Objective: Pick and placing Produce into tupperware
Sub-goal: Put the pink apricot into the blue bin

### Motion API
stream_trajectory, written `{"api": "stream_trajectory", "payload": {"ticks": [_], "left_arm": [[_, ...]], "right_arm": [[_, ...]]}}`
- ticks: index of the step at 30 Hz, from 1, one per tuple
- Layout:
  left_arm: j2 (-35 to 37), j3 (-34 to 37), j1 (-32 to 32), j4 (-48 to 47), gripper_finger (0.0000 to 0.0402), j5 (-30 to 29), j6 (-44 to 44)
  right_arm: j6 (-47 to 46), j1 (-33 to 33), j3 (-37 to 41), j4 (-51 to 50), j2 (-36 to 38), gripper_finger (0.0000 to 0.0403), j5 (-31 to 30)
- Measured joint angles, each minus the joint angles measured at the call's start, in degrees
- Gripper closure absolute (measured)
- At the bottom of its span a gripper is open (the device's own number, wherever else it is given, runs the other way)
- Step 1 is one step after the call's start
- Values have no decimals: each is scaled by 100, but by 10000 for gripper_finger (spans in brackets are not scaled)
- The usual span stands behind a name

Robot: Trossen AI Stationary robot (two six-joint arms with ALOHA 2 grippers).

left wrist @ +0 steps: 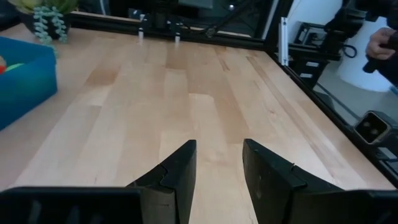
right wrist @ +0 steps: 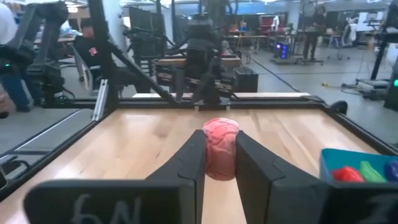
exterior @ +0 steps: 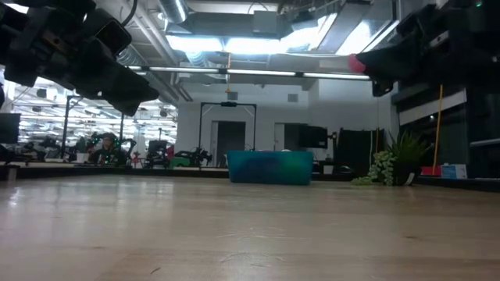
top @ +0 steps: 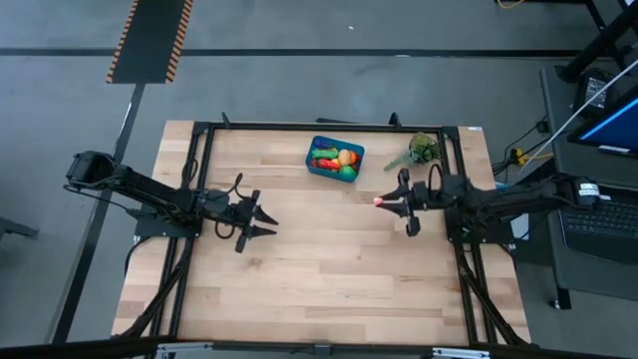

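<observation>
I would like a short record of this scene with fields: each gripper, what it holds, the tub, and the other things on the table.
right gripper: shut on pink toy piece, held above the table, near the tub
left gripper: open, empty, over the table's left part
teal tub: at the far edge, holds several produce pieces
plant sprig: right of the tub

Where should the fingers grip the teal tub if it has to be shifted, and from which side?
Best guess: pinch a long wall of the teal tub at its rim from straight above, one finger just inside. The top is open, but the produce fills most of it. The plant sprig sits off its right end, so come in over the near long wall, which faces bare table.
</observation>
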State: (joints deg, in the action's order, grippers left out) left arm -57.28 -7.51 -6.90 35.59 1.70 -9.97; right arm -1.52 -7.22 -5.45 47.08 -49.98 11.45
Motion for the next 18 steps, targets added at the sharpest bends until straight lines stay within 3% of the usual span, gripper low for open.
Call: {"api": "stream_trajectory", "payload": {"ticks": [8,18], "left_arm": [[1,0,2,2,278,-395,302],[0,-2,94,1,278,-419,302]], "right_arm": [[-121,-790,-320,-432,-301,334,706],[597,-1691,-2223,-2771,-1713,334,1271]]}}
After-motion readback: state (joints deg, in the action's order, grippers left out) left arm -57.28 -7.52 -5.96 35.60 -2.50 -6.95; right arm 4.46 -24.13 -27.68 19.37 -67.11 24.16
